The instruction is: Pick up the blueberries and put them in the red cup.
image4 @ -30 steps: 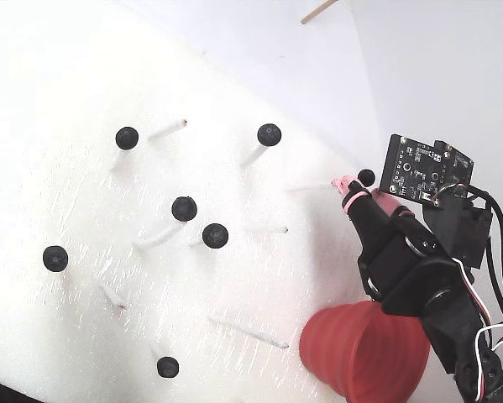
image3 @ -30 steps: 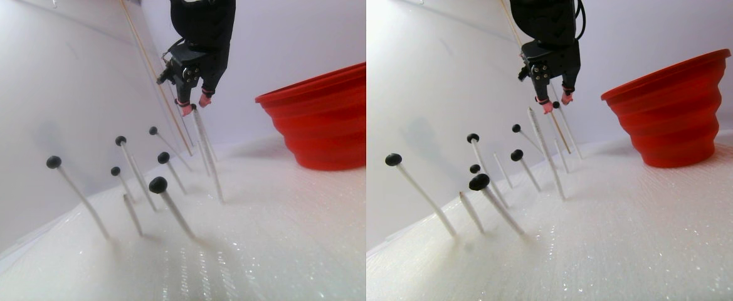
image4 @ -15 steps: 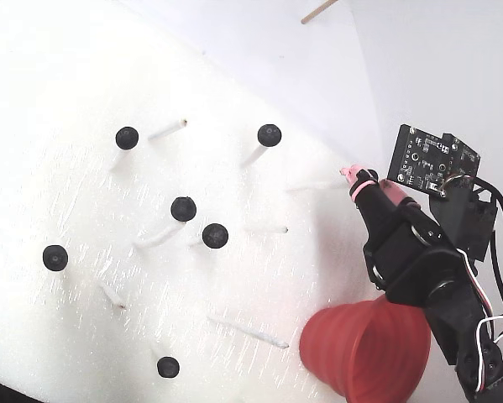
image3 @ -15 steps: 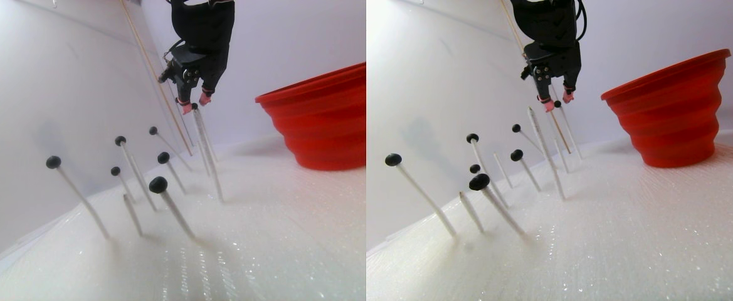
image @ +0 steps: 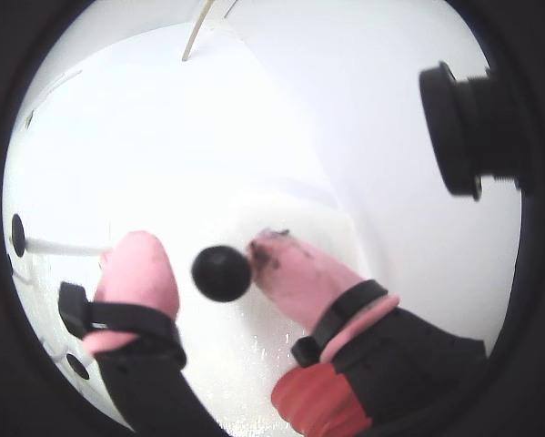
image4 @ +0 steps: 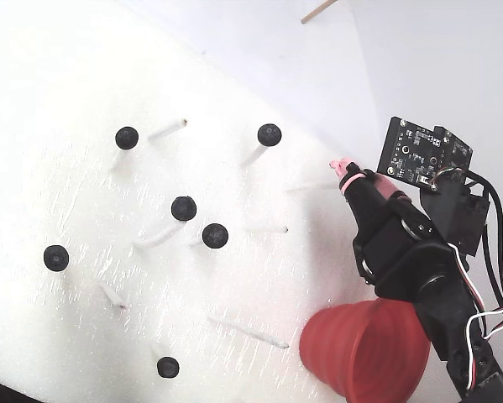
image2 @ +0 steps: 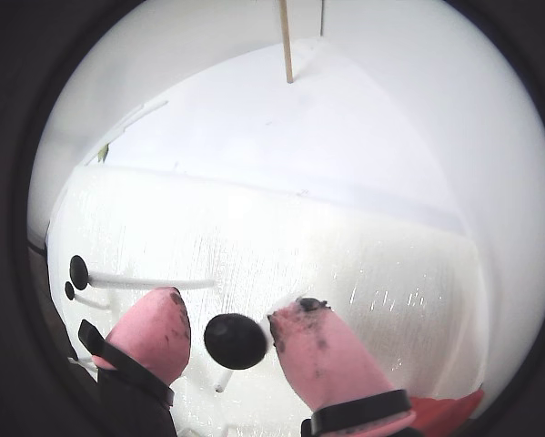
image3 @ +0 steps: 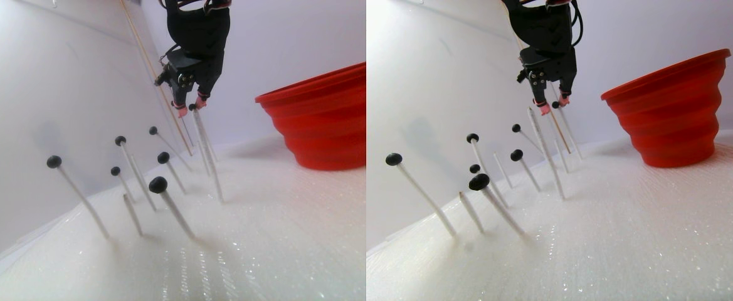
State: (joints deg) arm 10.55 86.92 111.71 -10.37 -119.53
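Wrist views put one of the blueberries (image: 221, 272) squarely between the two pink fingertips (image: 140, 269) of the tool (image2: 228, 330). We see a narrow strip of white on the berry's left in both wrist views, and almost none on its right, so we judge the tool partly open and bracketing the berry, not yet clamped on it.

Compared with a second ago, the tool has moved in from beside and above the berry until its tips sit level with it; in the stereo pair view the tips (image3: 190, 105) now flank the ball on its stick. In the fixed view the berry that showed beside the fingertips earlier is hidden by the tool (image4: 345, 170). We take this to mean the approach is done and closing comes next.

Going left to right in the fixed view, six more berries stand on the white foam bench (image4: 58, 336), from the leftmost one (image4: 55, 258) across to the one at upper middle (image4: 269, 134), and the red cup (image4: 364, 351) sits at lower right, empty as far as we can tell.

The berry itself is round and has no long axis; its white stick (image3: 210, 153) leans, top tilted left in the stereo pair's left half, so a pull along that lean should free it.
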